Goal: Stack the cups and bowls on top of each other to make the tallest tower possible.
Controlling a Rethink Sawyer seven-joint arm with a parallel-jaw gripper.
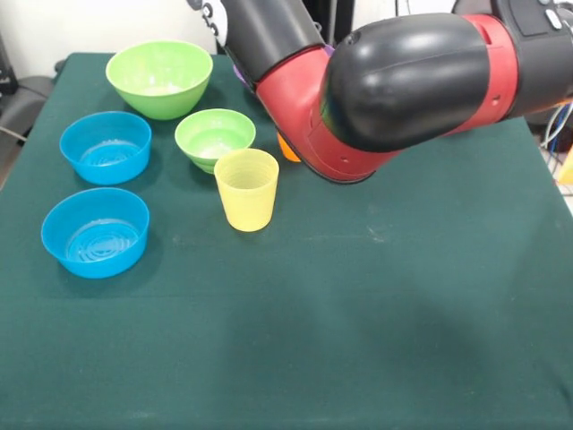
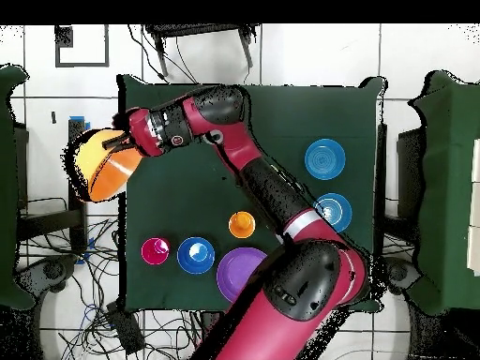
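Empty light blue bowl (image 1: 95, 232) nearest, empty yellow cup (image 1: 246, 189) behind, tool (image 2: 120, 142) gripping huge orange bowl (image 2: 101, 164).

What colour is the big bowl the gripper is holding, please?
Orange; the big bowl in the gripper shows best in the overhead view.

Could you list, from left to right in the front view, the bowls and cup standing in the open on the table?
Near light blue bowl → far light blue bowl → large green bowl → small green bowl → yellow cup.
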